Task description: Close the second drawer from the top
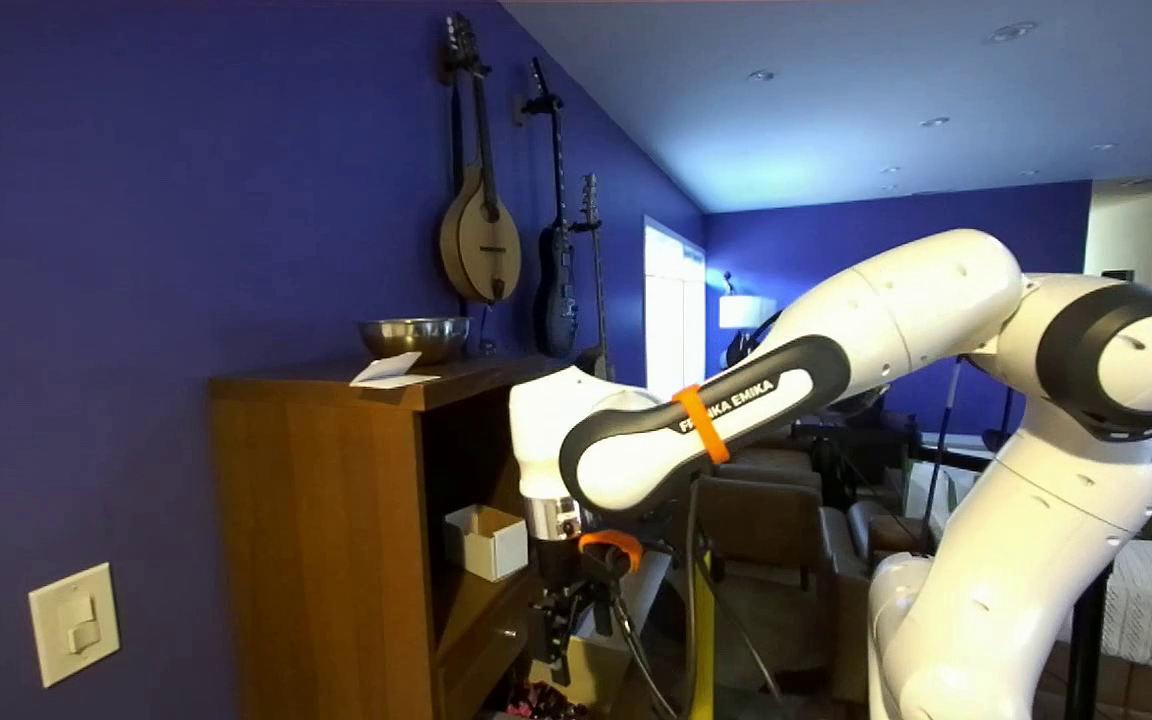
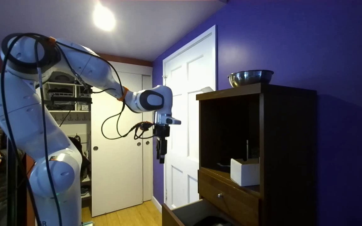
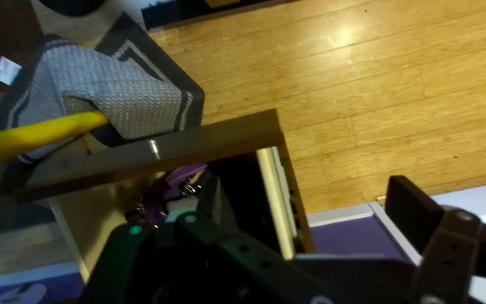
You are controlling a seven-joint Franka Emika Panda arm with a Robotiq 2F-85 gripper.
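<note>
Item: second drawer from the top, jutting from the cabinet, is lying below and apparently off to one side of the wide-spread tool, its front panel running crosswise to the inward push closing is presumably needing.

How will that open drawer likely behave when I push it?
The open drawer should feel stiff, judging by its thick wooden front. That wide front might skew if pushed near one end. The purple item inside could shift.
</note>
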